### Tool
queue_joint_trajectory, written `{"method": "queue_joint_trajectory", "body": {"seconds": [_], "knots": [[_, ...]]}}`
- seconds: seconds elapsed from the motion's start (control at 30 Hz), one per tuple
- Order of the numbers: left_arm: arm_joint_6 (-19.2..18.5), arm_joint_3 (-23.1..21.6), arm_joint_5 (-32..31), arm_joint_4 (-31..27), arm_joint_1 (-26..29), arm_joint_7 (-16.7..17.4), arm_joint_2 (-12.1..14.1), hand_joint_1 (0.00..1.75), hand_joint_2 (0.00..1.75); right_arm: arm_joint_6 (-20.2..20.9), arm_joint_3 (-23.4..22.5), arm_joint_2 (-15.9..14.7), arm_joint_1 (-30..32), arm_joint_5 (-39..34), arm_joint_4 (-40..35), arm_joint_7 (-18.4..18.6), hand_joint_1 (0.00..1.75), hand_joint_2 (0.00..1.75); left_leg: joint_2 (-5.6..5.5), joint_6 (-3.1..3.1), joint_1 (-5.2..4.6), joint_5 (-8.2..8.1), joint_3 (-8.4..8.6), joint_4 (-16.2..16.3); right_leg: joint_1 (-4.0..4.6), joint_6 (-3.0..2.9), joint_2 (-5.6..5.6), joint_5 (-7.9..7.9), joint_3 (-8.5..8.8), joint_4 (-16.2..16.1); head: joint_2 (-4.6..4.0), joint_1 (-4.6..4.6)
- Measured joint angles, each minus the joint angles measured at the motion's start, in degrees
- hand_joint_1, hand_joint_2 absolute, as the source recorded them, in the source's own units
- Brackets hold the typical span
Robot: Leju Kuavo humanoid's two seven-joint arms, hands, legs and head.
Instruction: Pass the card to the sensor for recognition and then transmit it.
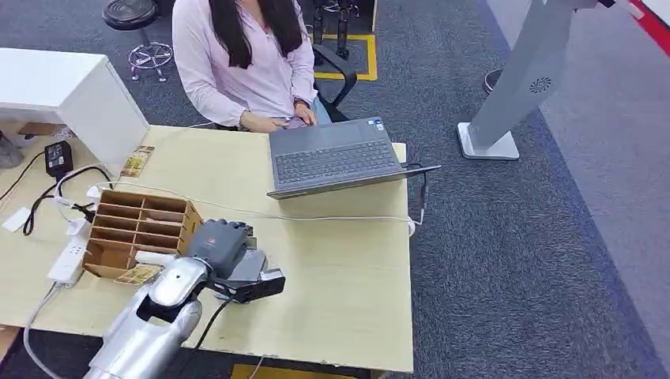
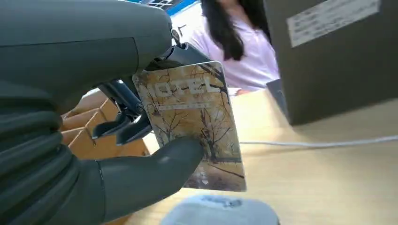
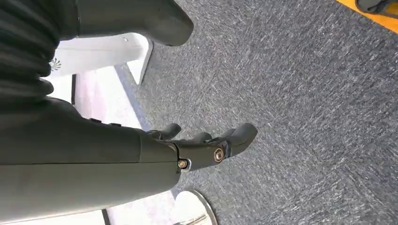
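Observation:
A card [image 2: 197, 117] printed with bare trees and the word HOTEL is pinched between the thumb [image 2: 155, 173] and fingers of my left hand [image 1: 217, 245]. In the head view that hand hovers over the grey-and-black sensor [image 1: 257, 278] near the table's front edge, right beside the wooden card box [image 1: 142, 225]. The card is hidden under the hand there. A rounded grey top, probably the sensor [image 2: 220, 213], shows just beneath the card in the left wrist view. My right hand [image 3: 206, 143] hangs over grey carpet, fingers apart and holding nothing.
A person [image 1: 245, 63] in a pink shirt sits behind the table at an open laptop [image 1: 336, 154]. A white cable [image 1: 316, 217] crosses the tabletop. Spare cards [image 1: 137, 162] and a power strip [image 1: 67, 260] lie at the left. A white stand [image 1: 513, 87] rises on the carpet to the right.

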Motion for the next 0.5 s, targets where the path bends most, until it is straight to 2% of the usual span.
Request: {"method": "queue_joint_trajectory", "body": {"seconds": [0.5], "knots": [[-1.2,-1.7,3.3,-0.4,2.4,-0.9,1.0,1.75,1.75,0.0,-0.8,0.0,0.0,0.5,0.0,0.0,0.0,1.75,-0.01,0.0,0.0,0.0,0.02,0.0,0.0,0.0,-0.04,0.0,0.04,0.0,0.0,0.0]]}}
